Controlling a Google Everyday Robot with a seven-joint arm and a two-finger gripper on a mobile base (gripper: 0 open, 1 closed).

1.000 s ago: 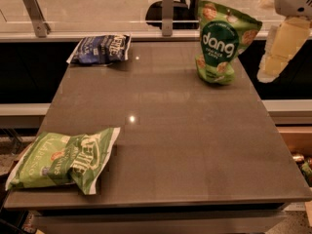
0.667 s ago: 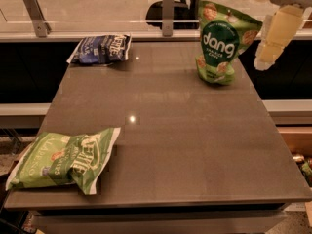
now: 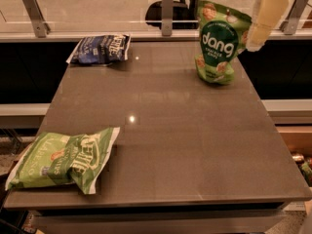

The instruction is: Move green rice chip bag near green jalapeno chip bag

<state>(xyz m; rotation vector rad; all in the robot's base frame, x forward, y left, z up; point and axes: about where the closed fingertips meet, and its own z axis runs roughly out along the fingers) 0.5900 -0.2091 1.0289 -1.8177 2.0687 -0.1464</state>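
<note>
The green rice chip bag (image 3: 219, 43), a glossy green pouch with white "dang" lettering, stands upright at the far right of the grey table (image 3: 170, 130). The green jalapeno chip bag (image 3: 63, 157), a paler green Kettle bag, lies flat at the near left corner and overhangs the edge a little. My gripper (image 3: 261, 26) hangs at the top right, just right of the rice chip bag's upper edge and close beside it. I cannot tell whether it touches the bag.
A blue Kettle chip bag (image 3: 100, 48) lies at the far left corner. A glass barrier with metal posts (image 3: 166, 13) runs along the table's far edge. A lower counter ledge (image 3: 287, 106) runs to the right.
My gripper has moved left and up, closing in on the right side of the rice chip bag. The bags have not moved.
</note>
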